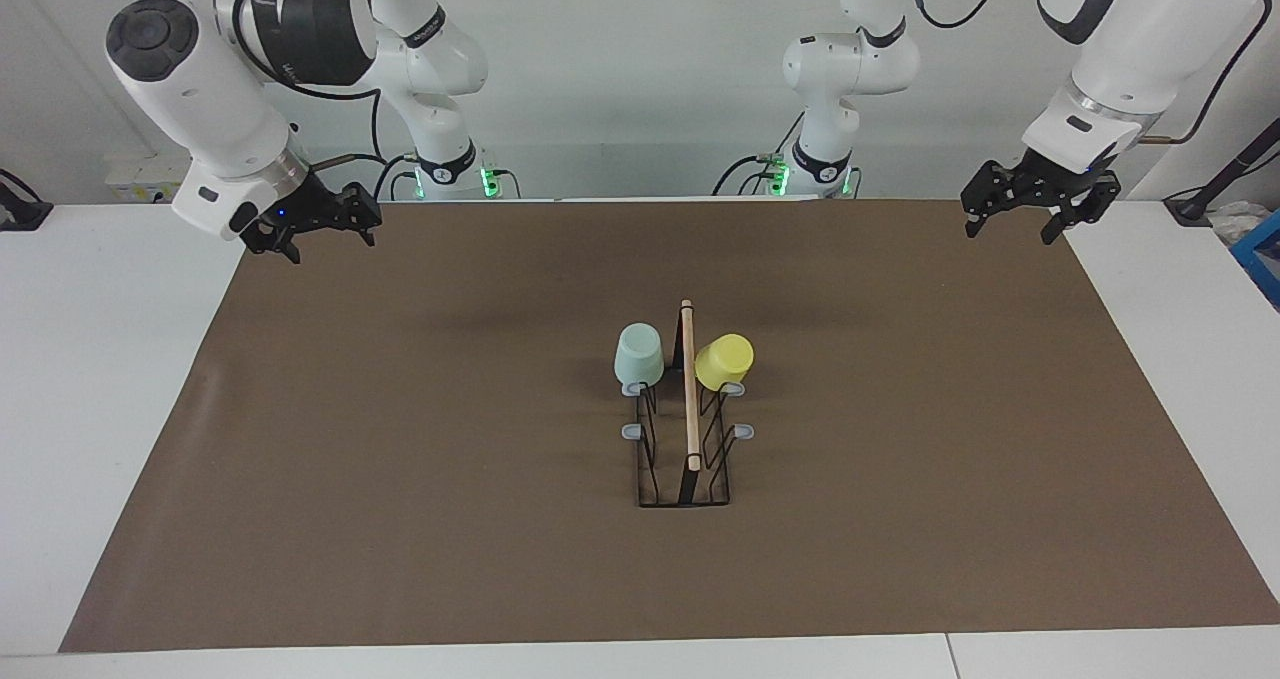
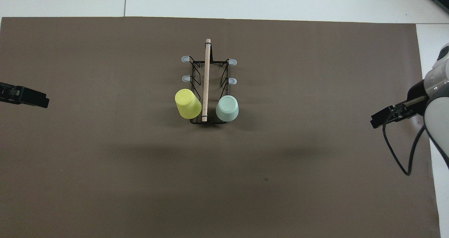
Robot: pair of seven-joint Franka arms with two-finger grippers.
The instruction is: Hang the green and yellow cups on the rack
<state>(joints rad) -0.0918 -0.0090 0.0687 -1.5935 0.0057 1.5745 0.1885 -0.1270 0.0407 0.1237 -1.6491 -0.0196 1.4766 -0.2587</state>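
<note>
The black wire rack (image 1: 684, 469) (image 2: 207, 87) with its wooden top bar stands mid-mat. The pale green cup (image 1: 638, 354) (image 2: 227, 108) hangs upside down on the prong nearest the robots, on the rack's side toward the right arm. Across the bar, the yellow cup (image 1: 724, 361) (image 2: 188, 103) hangs tilted on the matching prong toward the left arm. My left gripper (image 1: 1018, 217) (image 2: 37, 100) hovers open and empty over the mat's edge at the left arm's end. My right gripper (image 1: 324, 237) (image 2: 380, 118) hovers open and empty over the mat's edge at the right arm's end.
A brown mat (image 1: 400, 439) covers the white table (image 1: 100, 359). Several grey-tipped prongs (image 1: 632, 431) of the rack carry nothing. A black cable (image 2: 396, 154) loops down from the right arm.
</note>
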